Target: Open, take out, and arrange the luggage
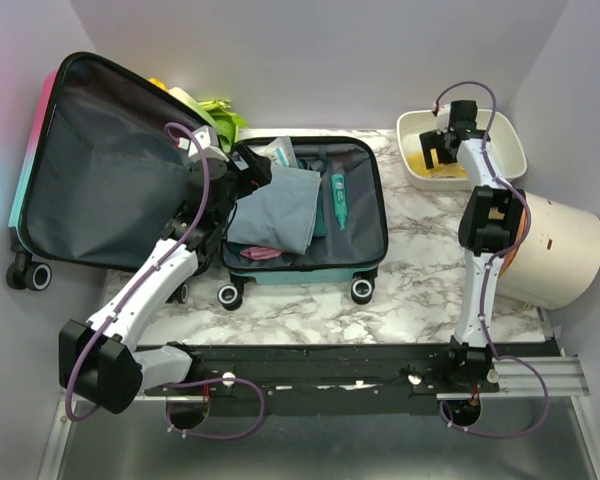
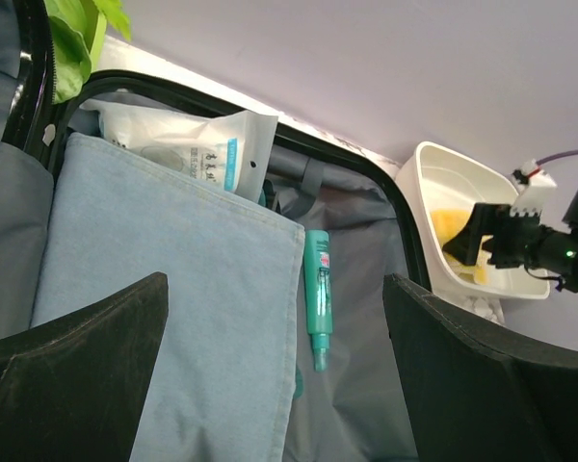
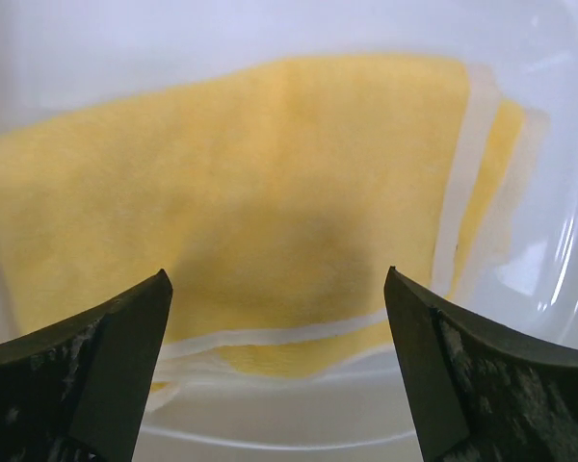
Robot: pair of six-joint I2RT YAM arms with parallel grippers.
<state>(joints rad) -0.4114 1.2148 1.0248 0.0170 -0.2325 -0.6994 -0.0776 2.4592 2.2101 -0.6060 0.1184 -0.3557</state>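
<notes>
Left gripper (image 2: 275, 289), jaws apart, hovers over a folded blue-grey cloth (image 2: 173, 289) that half hides a white packet (image 2: 188, 144). Right gripper (image 3: 275, 289), jaws apart, hangs above a yellow cloth (image 3: 270, 192), its edges blurred. The luggage (image 1: 100, 190) lies open at ten o'clock, lining dark grey, shell edge pink-to-teal.

Luggage (image 1: 100, 190) is lined dark grey, shelled pink-to-teal; folded cloth (image 1: 280, 205) blue-grey; tube (image 1: 337, 200) teal; towel (image 3: 270, 192), at two o'clock, yellow, white-striped; table (image 1: 420, 262) grey-veined white marble.
</notes>
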